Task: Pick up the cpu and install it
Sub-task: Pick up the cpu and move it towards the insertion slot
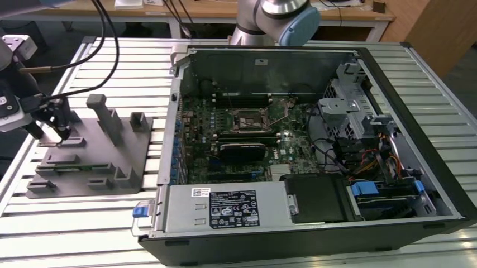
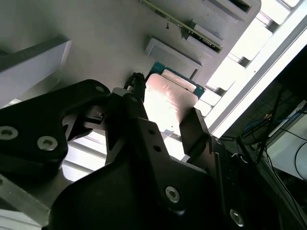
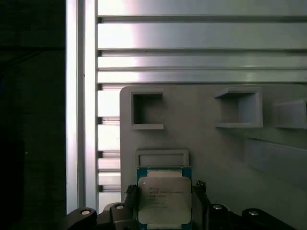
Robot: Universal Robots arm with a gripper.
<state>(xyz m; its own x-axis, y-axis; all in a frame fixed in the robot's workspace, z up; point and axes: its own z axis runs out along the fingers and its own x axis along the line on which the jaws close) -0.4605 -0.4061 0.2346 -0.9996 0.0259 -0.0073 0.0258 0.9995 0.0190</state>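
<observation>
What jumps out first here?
The open computer case takes the middle of the exterior view, its green board laid bare. On the exterior view's left, the gripper hangs low over a grey tray with upright blocks. In the first wrist view, a silvery square chip shows near the tray's edge, right at the gripper.

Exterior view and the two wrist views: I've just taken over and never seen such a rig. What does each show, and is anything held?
The exterior view is from a camera off the arm. It shows a robot arm reaching past an open computer case on a slatted metal table, with its gripper at a grey tray on the exterior view's left. Both wrist views are from cameras riding on the arm. They look past the gripper at the cpu, a silvery square chip held above that tray. It is gripped between the fingers.
</observation>
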